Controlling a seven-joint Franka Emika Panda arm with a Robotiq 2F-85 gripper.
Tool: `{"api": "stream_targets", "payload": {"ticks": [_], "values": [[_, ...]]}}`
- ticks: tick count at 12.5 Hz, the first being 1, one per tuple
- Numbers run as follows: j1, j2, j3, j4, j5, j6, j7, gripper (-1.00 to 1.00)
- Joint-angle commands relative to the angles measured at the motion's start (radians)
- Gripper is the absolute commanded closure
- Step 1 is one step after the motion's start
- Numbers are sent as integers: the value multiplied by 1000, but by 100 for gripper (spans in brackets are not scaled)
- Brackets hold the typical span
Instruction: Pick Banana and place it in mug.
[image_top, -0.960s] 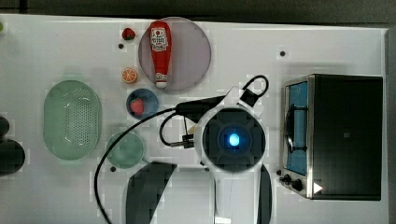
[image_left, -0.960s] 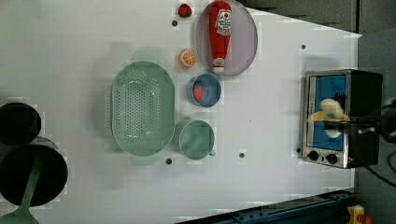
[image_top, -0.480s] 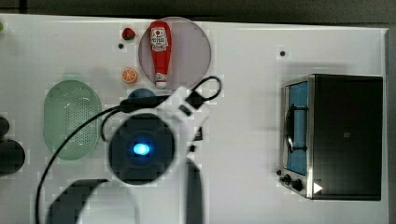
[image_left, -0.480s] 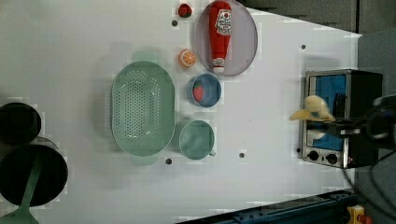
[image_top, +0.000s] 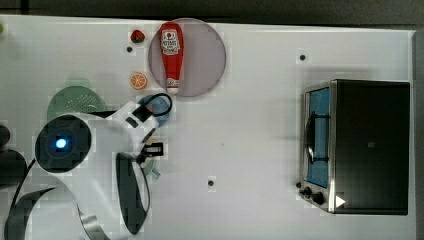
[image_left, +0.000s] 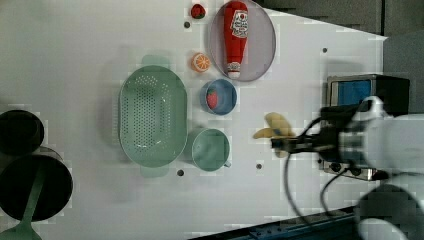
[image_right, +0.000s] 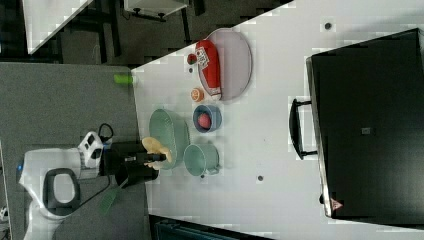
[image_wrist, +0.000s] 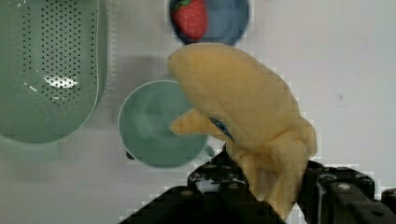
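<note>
A soft yellow banana (image_wrist: 247, 116) sticks out from between the black fingers of my gripper (image_wrist: 273, 191), which is shut on it. The banana (image_left: 274, 131) hangs above the table, a little to the left view's right of the mug (image_left: 210, 149). The mug is a pale mint-green cup with a short side handle, standing upright and empty (image_wrist: 156, 126). In the right view the gripper (image_right: 159, 157) holds the banana (image_right: 155, 145) to the right view's left of the mug (image_right: 198, 159). In the top view the arm covers most of the mug.
A blue cup with a strawberry (image_left: 218, 96) stands beside the mug, and a green colander (image_left: 152, 116) lies close by. A ketchup bottle (image_top: 170, 50) rests on a round plate (image_top: 205, 65); an orange slice (image_top: 138, 80) sits nearby. A toaster oven (image_top: 360, 145) stands at the top view's right. Dark pots (image_left: 22, 165) stand at the left view's left.
The arm has swept away from the toaster oven toward the top view's left, carrying the banana with it. The banana now hangs close to the mug.
</note>
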Motion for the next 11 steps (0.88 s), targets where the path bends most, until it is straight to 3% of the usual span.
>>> {"api": "stream_targets", "payload": {"ticks": [1,6,9,10,11], "values": [[7,35,30,-31,19,78,126,37],[7,159,57,-141,19,375,157,37],[8,226,60,-144,19,430,164,37],[8,241,60,-145,19,429,174,29],[8,253,61,-145,19,429,176,9]]}}
